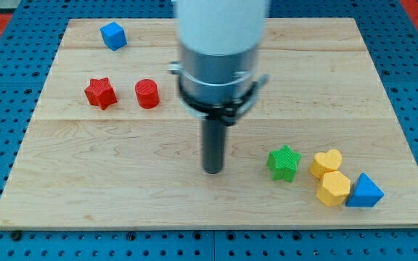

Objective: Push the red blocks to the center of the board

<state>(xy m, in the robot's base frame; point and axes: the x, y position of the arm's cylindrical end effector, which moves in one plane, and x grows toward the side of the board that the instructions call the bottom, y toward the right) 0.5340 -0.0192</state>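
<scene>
A red star block (100, 93) and a red cylinder block (147, 93) sit side by side, apart, on the left part of the wooden board (122, 188). My tip (213, 171) rests on the board near its middle, below and to the right of the red cylinder and well apart from both red blocks. The arm's white and grey body hides the board's upper middle.
A blue cube (113, 35) is at the view's top left. A green star (284, 162), a yellow heart (326, 162), a yellow hexagon block (333, 188) and a blue triangle block (364, 192) cluster at the bottom right, right of my tip.
</scene>
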